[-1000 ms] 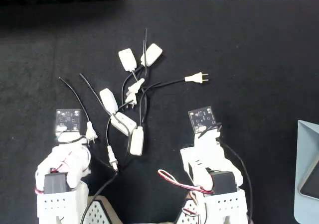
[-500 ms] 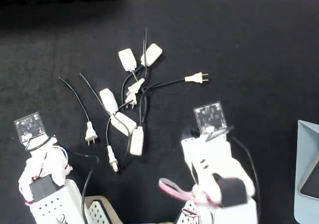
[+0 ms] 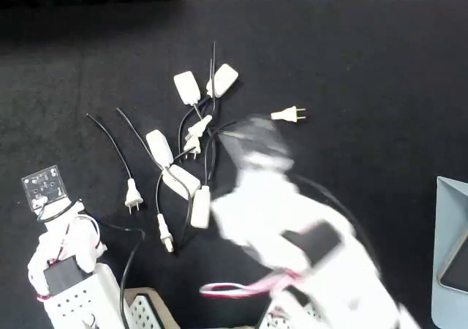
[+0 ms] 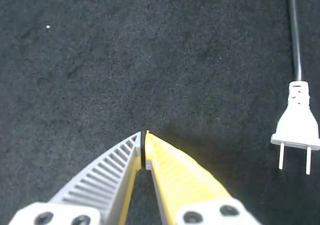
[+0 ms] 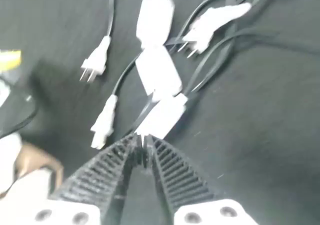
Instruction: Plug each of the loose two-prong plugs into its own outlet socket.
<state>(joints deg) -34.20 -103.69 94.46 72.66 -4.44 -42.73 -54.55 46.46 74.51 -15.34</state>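
Five white outlet sockets (image 3: 180, 181) lie loose in a knot of black cords (image 3: 208, 150), a little toward 10 o'clock from the middle of the black worktop (image 3: 380, 66). None has a plug seated, so the task looks barely begun.

One lone plug (image 3: 289, 113) lies out at 3 o'clock of the knot, prongs pointing away. It is probably hard to lift without dragging its neighbours. A second plug (image 3: 133, 195) rests at 8 o'clock of the knot, prongs toward the near edge.

The left tool (image 4: 144, 140) sits at 8 o'clock on the worktop, near that second plug. Its fingers are pressed tip to tip on nothing, and it is likely placed there to leave the middle free.

The right tool (image 5: 142, 146) hangs over the knot's 6 o'clock end, likewise closed and empty, its tips close to the nearest socket (image 5: 162, 116). It would have to open before any grasp, and the tangled cords may tug other pieces along.
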